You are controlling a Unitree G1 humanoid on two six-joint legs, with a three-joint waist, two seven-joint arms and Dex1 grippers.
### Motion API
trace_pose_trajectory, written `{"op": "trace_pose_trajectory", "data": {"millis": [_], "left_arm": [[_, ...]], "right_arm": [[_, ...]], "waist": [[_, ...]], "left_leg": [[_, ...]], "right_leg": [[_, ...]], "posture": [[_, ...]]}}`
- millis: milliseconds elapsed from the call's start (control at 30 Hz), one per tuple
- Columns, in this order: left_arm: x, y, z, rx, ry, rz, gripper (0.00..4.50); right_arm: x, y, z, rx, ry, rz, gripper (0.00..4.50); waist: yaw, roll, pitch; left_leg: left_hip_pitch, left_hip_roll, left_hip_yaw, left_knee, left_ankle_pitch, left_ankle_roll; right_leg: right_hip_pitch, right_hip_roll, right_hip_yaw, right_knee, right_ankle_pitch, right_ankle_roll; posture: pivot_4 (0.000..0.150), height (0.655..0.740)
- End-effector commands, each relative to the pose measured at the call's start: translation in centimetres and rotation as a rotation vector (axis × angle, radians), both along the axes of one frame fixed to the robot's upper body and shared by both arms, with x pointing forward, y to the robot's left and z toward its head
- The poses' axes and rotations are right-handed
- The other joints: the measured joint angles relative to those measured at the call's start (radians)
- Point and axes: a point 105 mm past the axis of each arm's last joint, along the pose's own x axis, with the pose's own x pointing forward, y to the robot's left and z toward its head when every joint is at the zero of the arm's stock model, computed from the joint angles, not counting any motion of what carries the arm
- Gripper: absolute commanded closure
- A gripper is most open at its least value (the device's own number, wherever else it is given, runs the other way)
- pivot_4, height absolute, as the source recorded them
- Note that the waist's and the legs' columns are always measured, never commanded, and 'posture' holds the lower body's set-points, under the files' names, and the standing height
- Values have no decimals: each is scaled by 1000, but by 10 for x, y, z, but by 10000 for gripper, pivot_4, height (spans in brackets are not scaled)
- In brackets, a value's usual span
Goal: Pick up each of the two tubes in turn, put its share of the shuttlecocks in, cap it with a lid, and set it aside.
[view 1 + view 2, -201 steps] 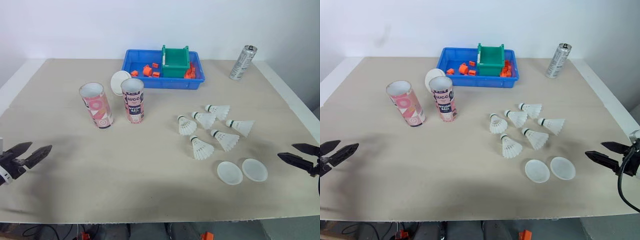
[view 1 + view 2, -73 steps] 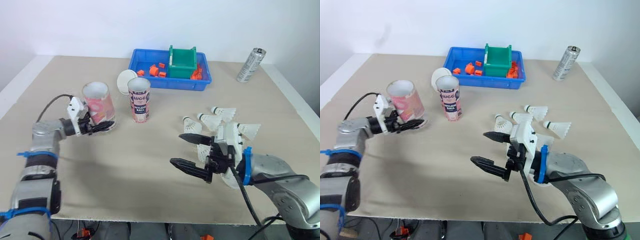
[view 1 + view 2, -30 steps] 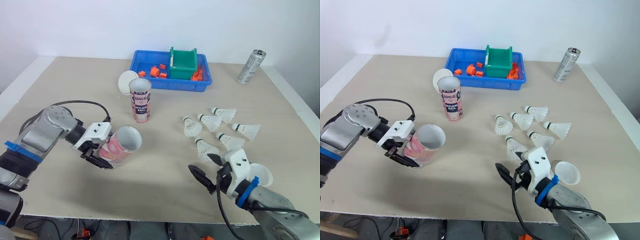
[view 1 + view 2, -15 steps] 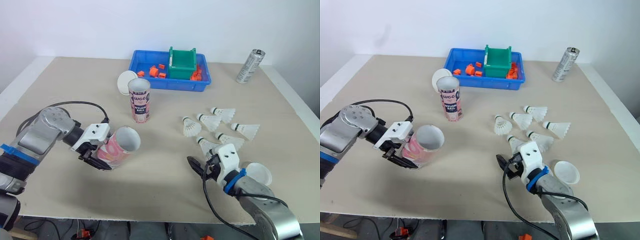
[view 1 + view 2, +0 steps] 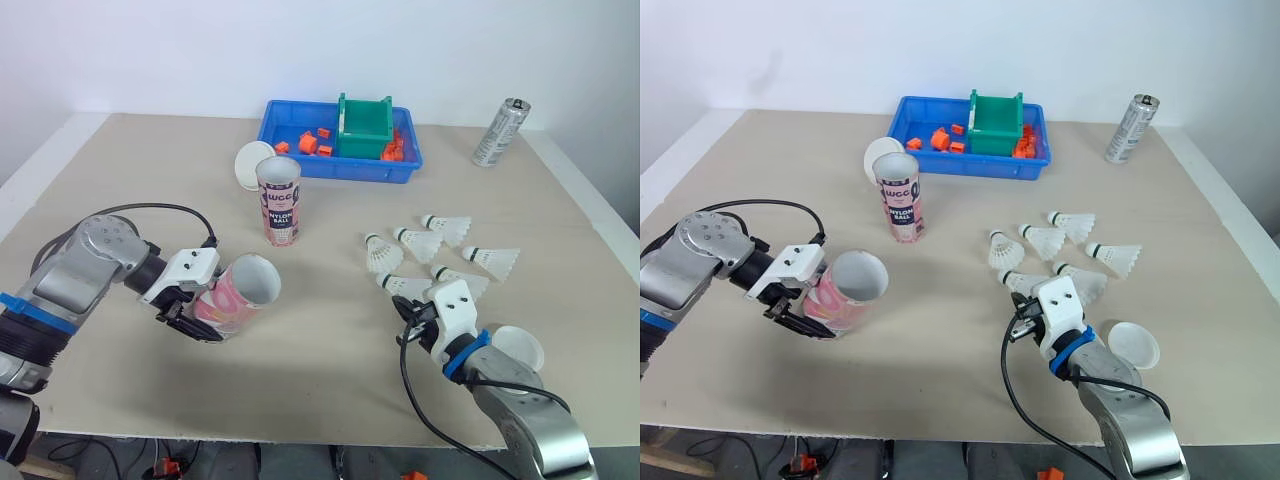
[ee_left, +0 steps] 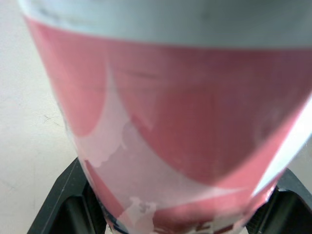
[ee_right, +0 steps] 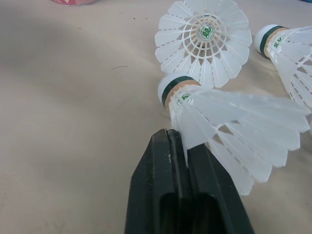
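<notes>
Black-fingered, the right tool (image 7: 181, 141) is clenched on the feather skirt of one shuttlecock (image 7: 229, 122) just beside five others (image 5: 420, 241) on the bench (image 5: 300, 370), while the left tool (image 5: 205, 312) grips the tilted pink tube (image 5: 240, 295), its open mouth facing right.

place: lab-style test bench | cues: bare beige table (image 5: 300, 400), plain white wall (image 5: 200, 50), blue parts bin (image 5: 340, 172)
</notes>
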Motion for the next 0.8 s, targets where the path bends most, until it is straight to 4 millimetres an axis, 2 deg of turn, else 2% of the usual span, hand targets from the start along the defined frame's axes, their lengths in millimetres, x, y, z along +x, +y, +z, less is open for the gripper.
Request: {"op": "trace_pose_trajectory", "data": {"millis": [33, 200, 300, 367, 533, 667, 800], "left_arm": [[-4, 2, -6, 23, 25, -2, 14114], [-3, 1, -6, 23, 31, -2, 14114], [-2, 1, -7, 25, 45, -4, 14114], [1, -2, -9, 17, 68, -3, 14114], [11, -3, -18, 78, 82, -13, 14114], [21, -7, -19, 89, 80, -14, 14114], [21, -11, -18, 88, 83, -33, 14114]], "right_arm": [[-10, 7, 26, -4, -88, 77, 44387], [-30, 17, 61, -58, -156, 310, 44387], [-40, 37, 96, -113, -245, 546, 44387], [-44, 53, 114, -213, -314, 709, 44387], [-31, 73, 116, -484, -400, 939, 44387], [-20, 90, 117, -566, -463, 1064, 44387], [-8, 108, 115, -630, -516, 1153, 44387]], "waist": [[0, 0, 0], [0, 0, 0], [-3, 1, 0], [-4, 3, 1], [6, 3, 1], [9, 10, -1], [7, 12, -2]], "left_leg": [[0, 0, 0, 0, 0, 0], [0, 0, 0, 0, 0, 0], [1, 0, 0, 1, 0, 0], [1, 0, 0, 1, 1, 1], [1, -1, -1, 1, 2, 3], [1, -3, 0, 3, 2, 3], [1, -3, 0, 5, 4, 6]], "right_leg": [[0, 0, 0, 0, 0, 0], [0, 0, 0, 0, 0, 0], [1, 0, 0, 0, 0, 0], [1, 0, 0, 0, 1, 0], [2, 0, -1, 0, 1, 1], [3, -3, 0, -1, 1, 1], [2, -2, 0, 0, 2, 2]], "posture": [[1500, 7275], [1500, 7275], [1500, 7275], [1500, 7275], [1500, 7275], [1500, 7275], [1500, 7275]]}}
